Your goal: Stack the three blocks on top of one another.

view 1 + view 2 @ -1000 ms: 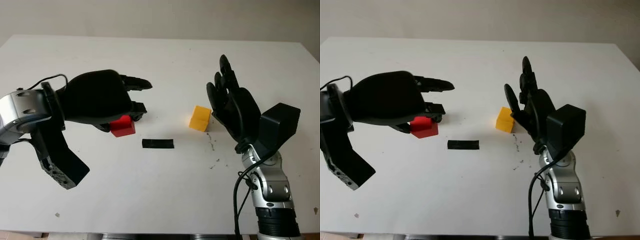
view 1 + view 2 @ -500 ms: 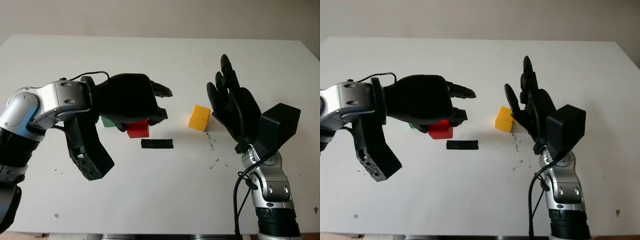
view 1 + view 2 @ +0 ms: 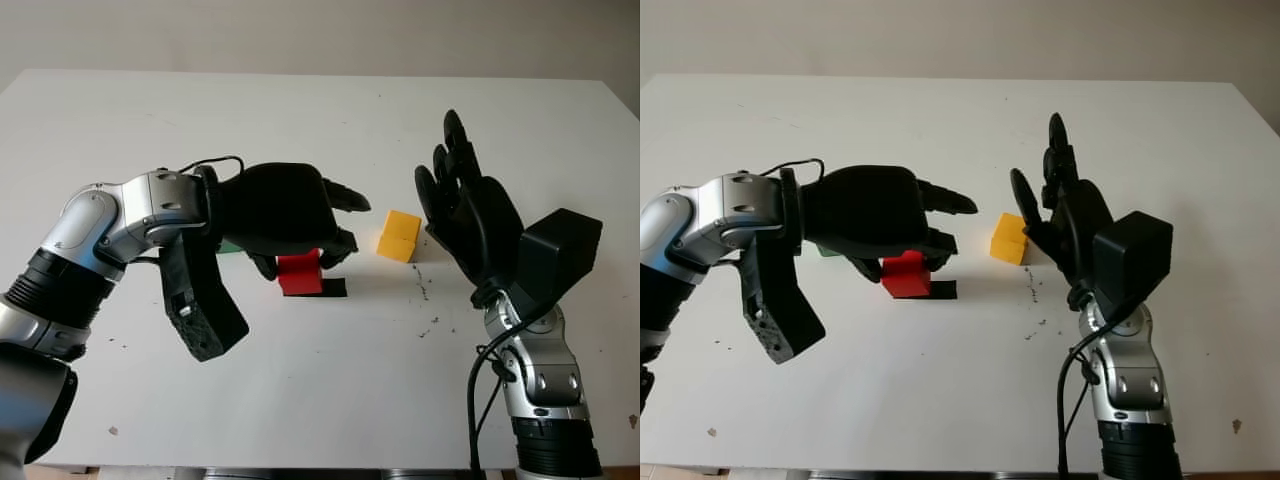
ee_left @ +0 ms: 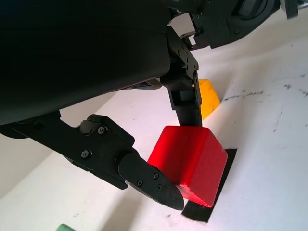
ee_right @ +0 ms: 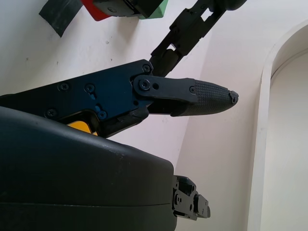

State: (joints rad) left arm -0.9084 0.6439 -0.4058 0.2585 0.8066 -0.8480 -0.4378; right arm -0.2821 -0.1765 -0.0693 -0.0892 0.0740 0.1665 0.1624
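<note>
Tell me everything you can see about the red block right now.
The red block is a small, plain, smooth-faced cube with slightly rounded edges, probably painted wood or plastic. It sits upright between the fingers of the left hand, one finger against its left side and another against its right side. It is over the black tape strip near the table centre; whether it touches the surface is unclear. The yellow block stands apart to its right.

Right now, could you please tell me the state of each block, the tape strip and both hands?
red block: gripped by the left hand, over the tape strip.
yellow block: on the table, free.
green block: behind the left hand, mostly hidden.
black tape strip: flat, partly covered.
left hand: shut on red block.
right hand: open, beside yellow block.
</note>
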